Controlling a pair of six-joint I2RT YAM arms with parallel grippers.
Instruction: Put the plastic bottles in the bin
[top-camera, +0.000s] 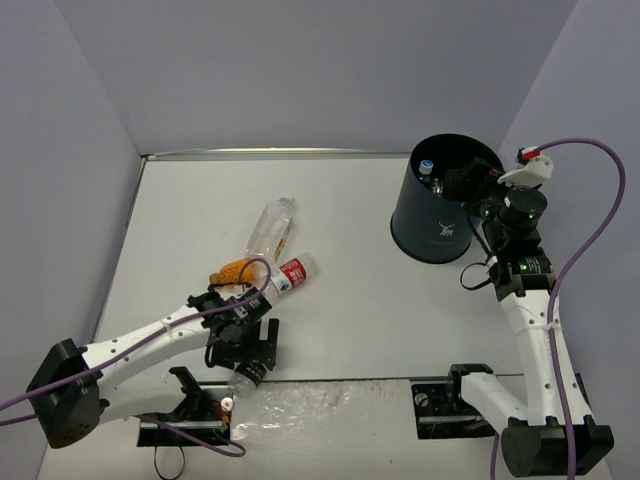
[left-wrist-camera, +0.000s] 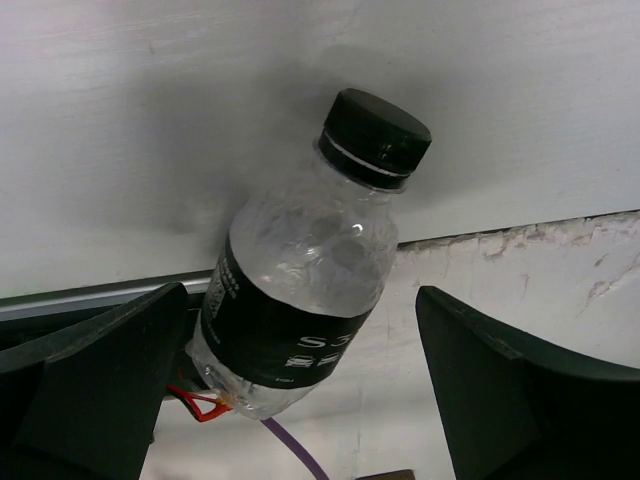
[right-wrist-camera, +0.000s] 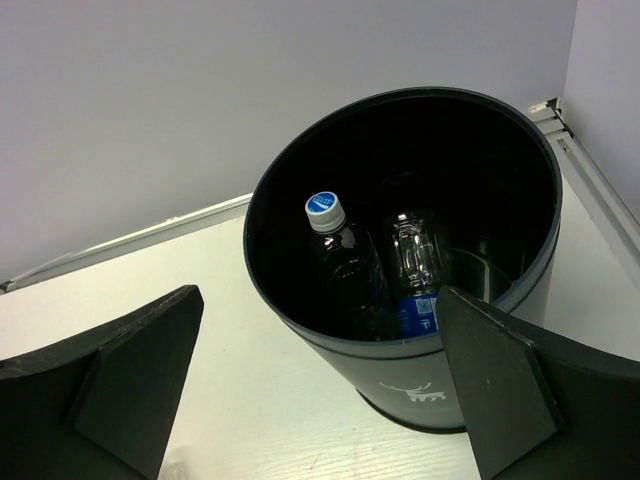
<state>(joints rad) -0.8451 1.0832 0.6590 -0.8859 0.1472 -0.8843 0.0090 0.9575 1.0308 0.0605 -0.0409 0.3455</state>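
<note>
Black-labelled plastic bottle (left-wrist-camera: 290, 330) lies on the table (left-wrist-camera: 150, 120) by its near edge, right between the fingers of your left hand (left-wrist-camera: 302, 298) — jaws spread wide, gripping nothing — its long axis skewed across the gap, cap nearer one finger, base by the other. Your right hand (right-wrist-camera: 320, 300) hangs released and empty over the bin (right-wrist-camera: 400, 350), well apart from that bottle, so the left looks the arm to close, likely after a small wrist turn.
</note>
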